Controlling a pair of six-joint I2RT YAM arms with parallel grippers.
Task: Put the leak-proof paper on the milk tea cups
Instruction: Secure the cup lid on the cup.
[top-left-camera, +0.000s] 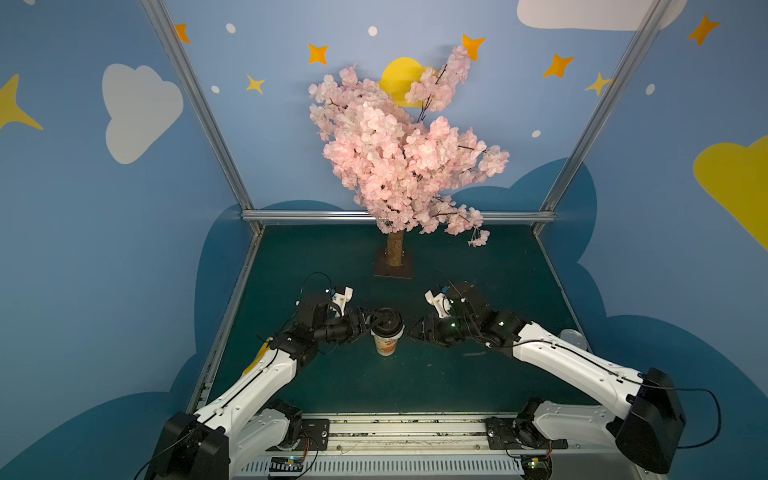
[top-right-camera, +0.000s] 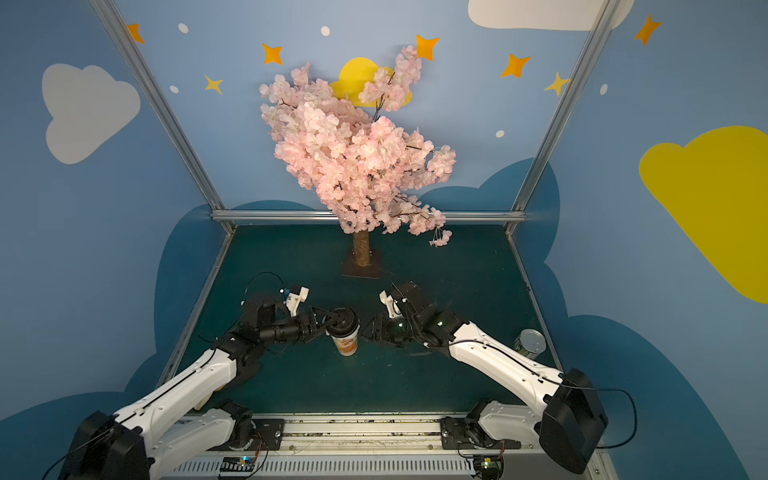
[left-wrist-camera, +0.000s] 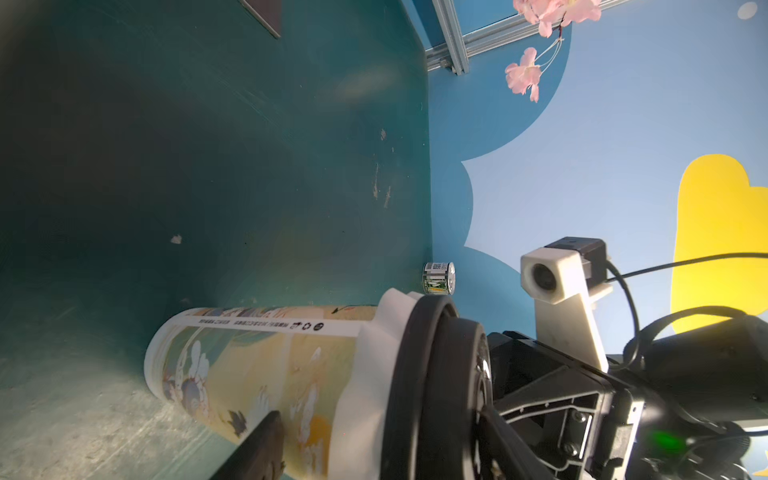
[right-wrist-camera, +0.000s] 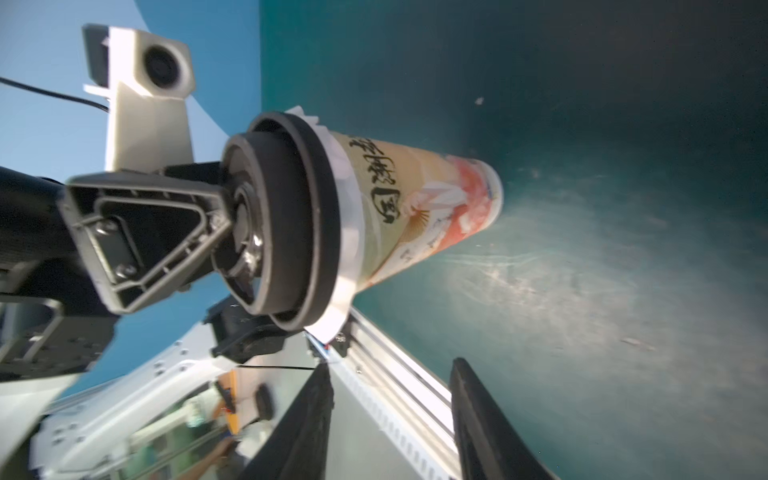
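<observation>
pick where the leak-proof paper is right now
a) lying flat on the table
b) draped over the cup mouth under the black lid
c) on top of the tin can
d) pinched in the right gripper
b: the leak-proof paper skirts out around the cup rim, with the black lid sitting on top of it.

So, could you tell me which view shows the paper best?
Left wrist: the paper shows large, folded over the cup under the lid. Right wrist shows a pleated ring; both top views, a sliver.
</observation>
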